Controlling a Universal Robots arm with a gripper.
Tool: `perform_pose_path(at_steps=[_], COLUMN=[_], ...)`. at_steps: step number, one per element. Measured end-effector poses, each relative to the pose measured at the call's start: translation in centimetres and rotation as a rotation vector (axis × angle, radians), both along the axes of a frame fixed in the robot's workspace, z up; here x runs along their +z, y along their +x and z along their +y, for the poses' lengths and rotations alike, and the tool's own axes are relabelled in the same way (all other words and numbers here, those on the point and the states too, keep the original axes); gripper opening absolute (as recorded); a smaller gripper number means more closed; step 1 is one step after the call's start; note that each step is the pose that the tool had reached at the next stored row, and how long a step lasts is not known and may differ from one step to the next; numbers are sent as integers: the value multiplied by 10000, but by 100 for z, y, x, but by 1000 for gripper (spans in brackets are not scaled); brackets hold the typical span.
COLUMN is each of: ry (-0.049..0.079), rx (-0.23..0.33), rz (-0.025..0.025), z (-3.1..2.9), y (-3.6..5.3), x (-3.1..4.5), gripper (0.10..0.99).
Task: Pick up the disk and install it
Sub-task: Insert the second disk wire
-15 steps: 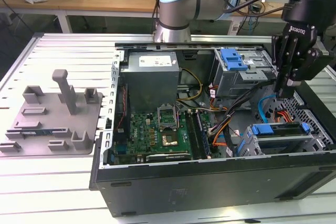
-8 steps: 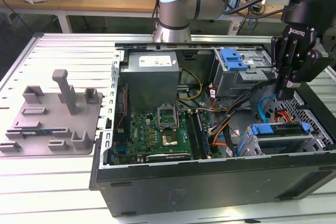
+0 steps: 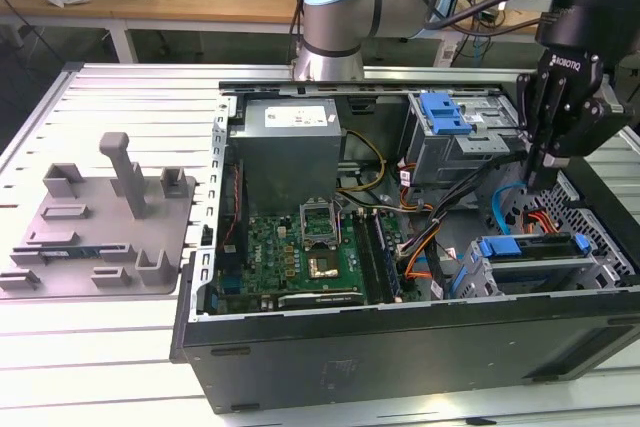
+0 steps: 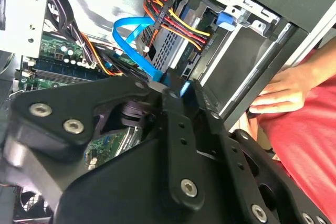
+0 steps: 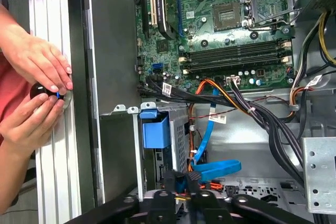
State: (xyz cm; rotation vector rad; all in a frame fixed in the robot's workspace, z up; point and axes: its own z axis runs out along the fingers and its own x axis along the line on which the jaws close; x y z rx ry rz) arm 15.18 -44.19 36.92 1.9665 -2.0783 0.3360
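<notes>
While the single black claw (image 3: 537, 179) is hanging over the open black computer case (image 3: 400, 352) at the exterior view's right, its two fingers are pressing together. A sliver of blue is showing between the tips in both wrist views (image 4: 184, 90) (image 5: 184, 180), and I cannot tell what it is.

One disk, a flat silver drive edged by a bright blue plastic frame (image 3: 530, 247), is lying in the metal drive cage at the exterior view's lower right, just below the claw and apart from it. In the first wrist view its blue frame end (image 5: 156, 132) is sticking out of the cage. One smaller blue plastic latch (image 3: 445, 112) is sitting on the upper cage. One blue flat cable (image 3: 500, 215) is curling between the claw and the disk.

One grey plastic fixture plate with upright posts (image 3: 100, 222) is resting on the slatted aluminium tabletop (image 3: 100, 347) at the exterior view's left.

Two hands (image 5: 39, 64) (image 5: 29, 124) of a person in red are gripping a small black round object, mostly hidden, beside the case.
</notes>
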Motion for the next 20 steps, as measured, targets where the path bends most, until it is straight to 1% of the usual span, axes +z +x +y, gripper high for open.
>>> perform_pose_path(at_steps=[1, 8, 9, 10, 12, 15, 18, 20], ry=[0, -4, 18, 99, 362, 676, 972, 1157], rx=[0, -1, -2, -1, 0, -1, -3, -4], rz=[0, 0, -32, -71, -184, -311, -411, -446], z=[-2, -21, -49, -73, -105, -141, -176, -207], y=[0, -2, -17, -24, -26, -27, -27, -28], x=[-1, 0, 1, 0, 0, 0, 0, 0], gripper=[165, 165, 165, 165, 165, 165, 165, 165])
